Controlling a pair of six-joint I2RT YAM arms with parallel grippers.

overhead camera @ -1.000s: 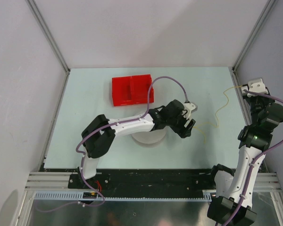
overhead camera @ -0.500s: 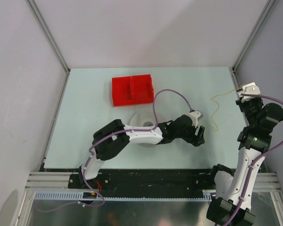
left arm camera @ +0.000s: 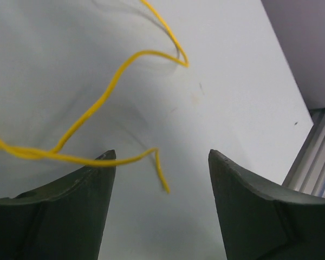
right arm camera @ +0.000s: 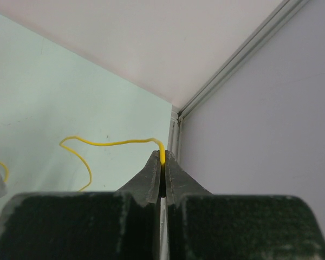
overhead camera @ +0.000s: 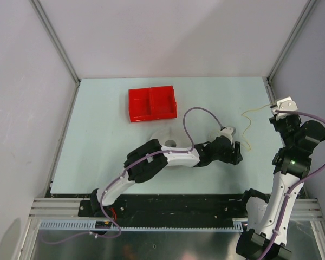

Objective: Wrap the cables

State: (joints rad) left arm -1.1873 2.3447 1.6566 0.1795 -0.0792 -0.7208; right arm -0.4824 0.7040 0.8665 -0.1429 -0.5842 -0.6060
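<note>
The cable is a thin, kinked yellow wire [overhead camera: 248, 125] lying at the right side of the table. My right gripper [overhead camera: 272, 106] is shut on one end of it near the right rail; in the right wrist view the wire [right arm camera: 108, 143] runs left from the closed fingertips [right arm camera: 163, 158]. My left gripper [overhead camera: 236, 155] is open and low over the table. In the left wrist view the wire's free end [left arm camera: 163, 183] lies between the two dark fingers [left arm camera: 70, 211], touching neither. More loops of the wire [left arm camera: 105, 95] lie beyond them.
A red two-compartment box [overhead camera: 151, 103] stands at the back middle. A white round spool [overhead camera: 167, 143] sits mid-table, partly hidden under the left arm. A purple arm cord [overhead camera: 200, 114] loops above the left forearm. The metal frame rail [overhead camera: 276, 95] runs along the right edge.
The left arm has stretched right and toward the near edge, bringing its open gripper down at the wire's free end. The right gripper has shifted slightly left, still holding the wire.
</note>
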